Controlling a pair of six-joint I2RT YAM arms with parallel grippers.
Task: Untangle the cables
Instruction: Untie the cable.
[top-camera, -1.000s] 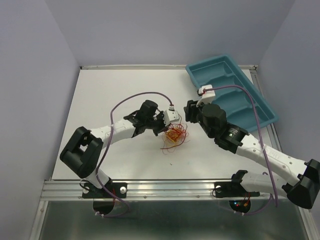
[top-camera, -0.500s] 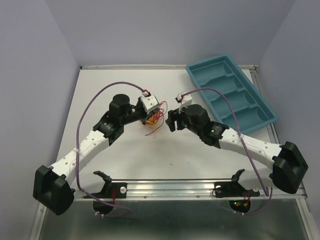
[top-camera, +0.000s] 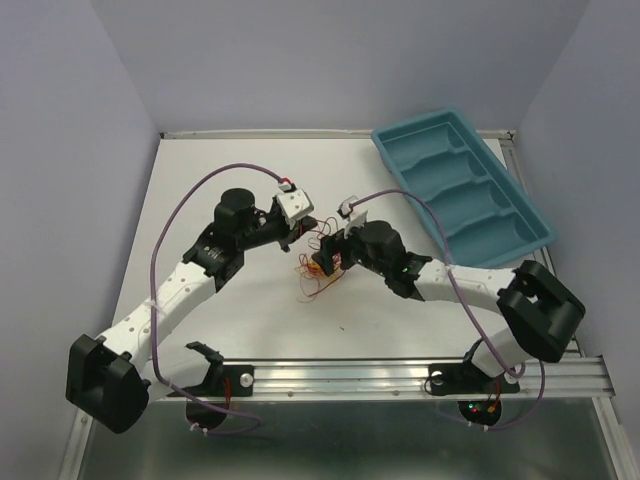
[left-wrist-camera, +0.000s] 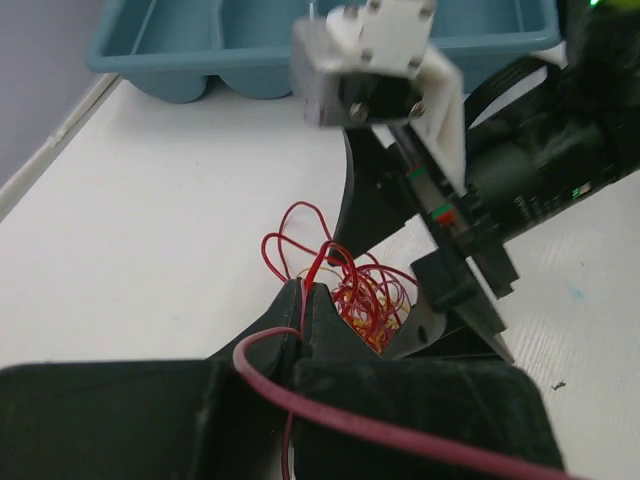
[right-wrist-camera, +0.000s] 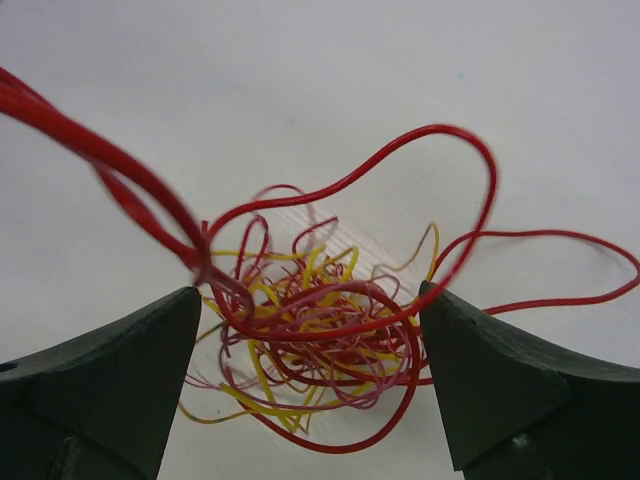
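We saw the cables (right-wrist-camera: 318, 352) lying squarely between our right gripper's (right-wrist-camera: 308, 298) wide-apart jaws, our left gripper (left-wrist-camera: 305, 298) pinched on one red strand (left-wrist-camera: 318, 262).

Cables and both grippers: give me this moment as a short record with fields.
cables: one small red, orange and yellow tangle, low on the table between the two grippers
left gripper: shut on a red strand that leads out of the tangle
right gripper: open, one finger on each side of the tangle, not closed on it
tray: teal, with compartments, at the far right of the table, no cables in it
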